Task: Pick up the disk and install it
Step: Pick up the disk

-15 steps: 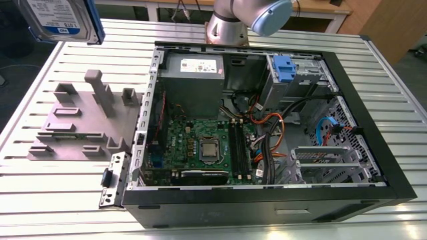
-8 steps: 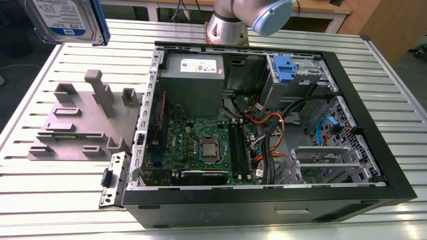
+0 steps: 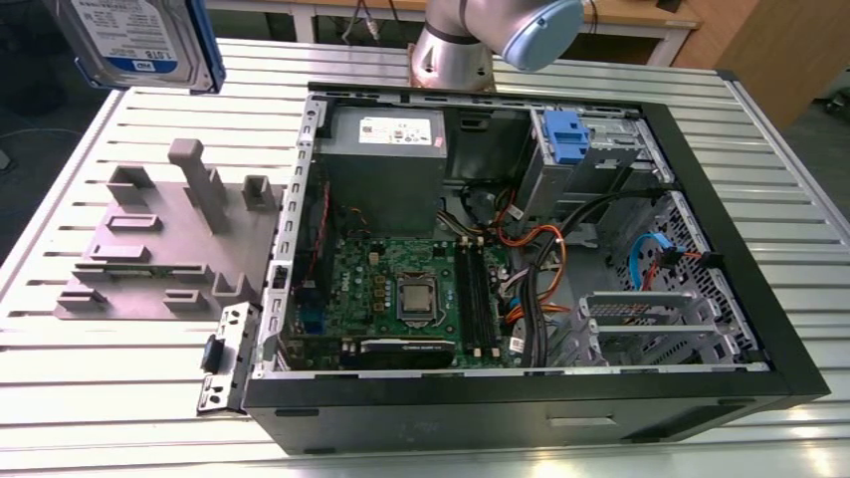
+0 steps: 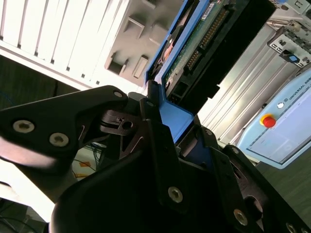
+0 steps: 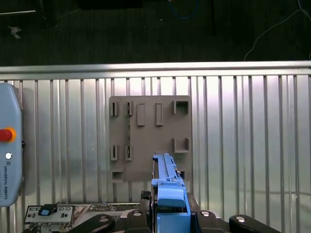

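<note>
Noted tool [image 4: 176,127] closed firmly on the disk [image 4: 197,46], with fingers [image 4: 155,141] pressing its blue bracket from both sides. Confirmed same grip in the first wrist view: tool [image 5: 167,216] around the bracket, disk [image 5: 167,177] seen edge-on. Logged disk [image 3: 139,40] held in the air off the desk [image 3: 80,398], above the grey fixture [image 3: 159,239] and clear of it, printed label facing the exterior view. Noted grey fixture lying flat on the slatted desk, raised blocks upright. Recorded open computer case [image 3: 531,403] standing just beside the grey fixture, on the exterior view's right of it, motherboard [image 3: 398,289] exposed inside. Spotted teach pendant [image 5: 7,160] at the desk's edge, away from the grey fixture [image 5: 146,131], not touching it.
</note>
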You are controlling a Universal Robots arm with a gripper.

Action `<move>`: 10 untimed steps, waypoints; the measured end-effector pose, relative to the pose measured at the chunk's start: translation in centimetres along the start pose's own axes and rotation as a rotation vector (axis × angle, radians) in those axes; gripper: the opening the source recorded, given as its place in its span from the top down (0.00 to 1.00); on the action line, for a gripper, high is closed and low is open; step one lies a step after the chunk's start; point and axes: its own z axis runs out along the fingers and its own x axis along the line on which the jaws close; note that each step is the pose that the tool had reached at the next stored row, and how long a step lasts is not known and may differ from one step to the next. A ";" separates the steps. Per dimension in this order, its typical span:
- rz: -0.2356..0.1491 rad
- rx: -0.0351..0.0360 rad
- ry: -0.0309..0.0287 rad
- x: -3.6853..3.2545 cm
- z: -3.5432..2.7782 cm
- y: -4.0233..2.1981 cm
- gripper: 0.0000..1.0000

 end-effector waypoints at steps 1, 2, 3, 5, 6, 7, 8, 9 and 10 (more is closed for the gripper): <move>0.000 0.0001 0.0001 0.02 0.01 -0.07 0.64; 0.000 0.0001 0.0004 0.03 0.01 -0.14 0.64; 0.000 0.0001 0.0005 0.04 0.02 -0.21 0.64; 0.000 0.0001 0.0007 0.04 0.02 -0.32 0.64; 0.000 0.0002 0.0008 0.05 0.02 -0.32 0.64; 0.000 0.0003 0.0050 0.05 0.02 -0.34 0.64; 0.000 0.0005 0.0091 0.05 0.02 -0.34 0.64; 0.000 0.0004 0.0092 0.05 0.02 -0.34 0.64; 0.000 0.0004 0.0093 0.05 0.02 -0.34 0.64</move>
